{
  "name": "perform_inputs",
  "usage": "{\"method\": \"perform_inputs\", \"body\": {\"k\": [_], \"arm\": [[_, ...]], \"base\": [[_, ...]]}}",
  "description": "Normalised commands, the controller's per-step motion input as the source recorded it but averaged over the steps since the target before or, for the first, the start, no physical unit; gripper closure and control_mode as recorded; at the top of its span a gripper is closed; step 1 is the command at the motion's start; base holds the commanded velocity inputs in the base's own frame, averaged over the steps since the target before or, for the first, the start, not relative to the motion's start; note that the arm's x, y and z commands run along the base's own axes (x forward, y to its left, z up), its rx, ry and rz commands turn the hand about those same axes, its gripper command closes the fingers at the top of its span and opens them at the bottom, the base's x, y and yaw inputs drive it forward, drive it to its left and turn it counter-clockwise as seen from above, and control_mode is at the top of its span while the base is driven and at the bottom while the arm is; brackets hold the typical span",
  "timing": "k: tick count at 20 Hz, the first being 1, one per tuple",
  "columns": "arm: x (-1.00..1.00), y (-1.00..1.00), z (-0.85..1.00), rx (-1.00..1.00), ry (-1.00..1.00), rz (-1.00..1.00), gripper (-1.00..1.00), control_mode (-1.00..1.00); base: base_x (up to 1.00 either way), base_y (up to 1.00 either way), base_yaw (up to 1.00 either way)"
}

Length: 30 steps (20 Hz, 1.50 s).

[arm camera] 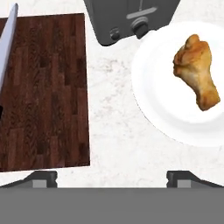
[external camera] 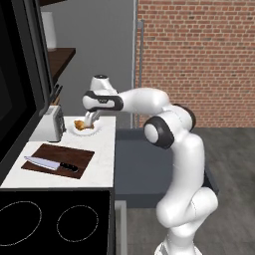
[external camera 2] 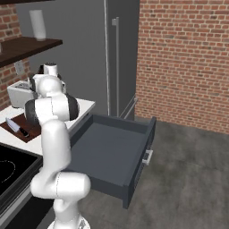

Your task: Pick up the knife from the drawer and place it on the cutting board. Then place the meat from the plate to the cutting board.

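Note:
The knife [external camera: 50,164] lies flat on the dark wooden cutting board [external camera: 74,154], blade toward the left and black handle toward the right. Its silver blade [arm camera: 8,48] runs along the picture's left edge in the hand view. The golden-brown meat [arm camera: 197,72] lies on the white plate [arm camera: 170,113], beyond the board on the counter. My gripper [external camera: 90,119] hangs just above the plate [external camera: 94,130], open, its fingertips [arm camera: 41,178] wide apart with nothing between them. The meat [external camera: 80,124] sits off to one side of the gap. The dark grey drawer [external camera 2: 112,150] stands pulled out.
A silver toaster [external camera: 52,123] stands beside the plate and behind the board, close to my gripper. A black cooktop [external camera: 50,224] adjoins the counter in front. The open drawer [external camera: 139,164] juts out beside the counter, with a brick wall behind.

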Motion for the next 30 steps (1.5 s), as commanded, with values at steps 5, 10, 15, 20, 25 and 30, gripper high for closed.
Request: {"method": "perform_inputs", "body": {"k": [5,10,15,20,25,30], "arm": [[0.8,-0.03,0.03,0.03,0.0,0.0,-1.0,-1.0],[0.83,0.0,-0.14,0.06,0.0,0.0,-1.0,-1.0],[0.7,0.0,-0.3,0.01,0.03,0.0,-1.0,-1.0],[0.36,0.02,-0.26,0.0,0.07,0.0,-1.0,-1.0],[0.0,0.16,-0.18,0.0,0.03,0.0,-1.0,-1.0],[0.05,0.16,-0.16,0.0,0.04,0.0,-1.0,-1.0]], "base": [[0.0,0.0,0.0],[0.0,0.0,0.0],[0.0,0.0,0.0],[0.0,0.0,0.0],[0.0,0.0,0.0],[0.0,0.0,0.0]]}}
